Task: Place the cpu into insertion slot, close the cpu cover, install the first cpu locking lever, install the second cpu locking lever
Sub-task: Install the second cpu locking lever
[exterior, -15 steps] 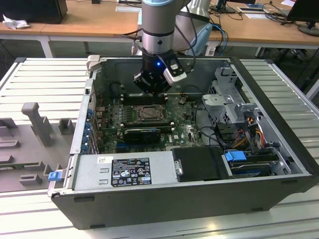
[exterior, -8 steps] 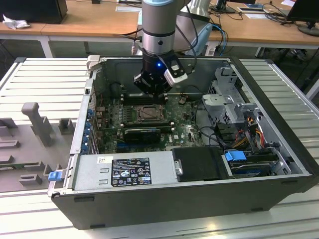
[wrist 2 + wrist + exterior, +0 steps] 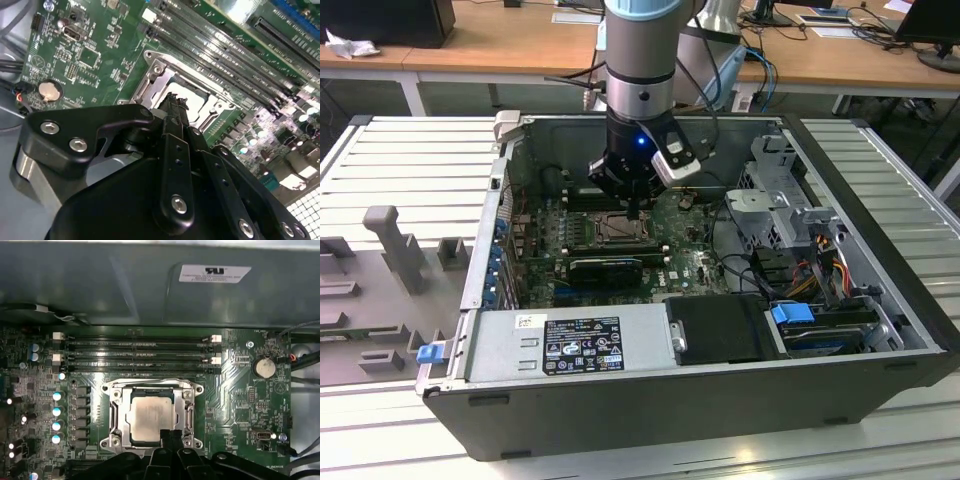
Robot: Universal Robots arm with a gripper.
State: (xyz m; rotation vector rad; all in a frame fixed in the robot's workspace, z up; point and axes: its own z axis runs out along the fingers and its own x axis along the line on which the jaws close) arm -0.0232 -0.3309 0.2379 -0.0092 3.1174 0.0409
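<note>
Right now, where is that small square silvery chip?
The pale silver square cpu lies in the metal-rimmed insertion slot on the green board, beside the long black memory slots, at the gripper tips.

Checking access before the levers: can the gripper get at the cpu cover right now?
Probably yes. The gripper hangs right at the edge of the cpu cover, which lies closed around the cpu, and nothing stands between them.

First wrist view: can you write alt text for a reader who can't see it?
The cpu lies in the insertion slot on a green motherboard, with the cpu cover framing it. The black tool has its tips at the chip's edge. Beyond the socket run long black memory slots.
</note>
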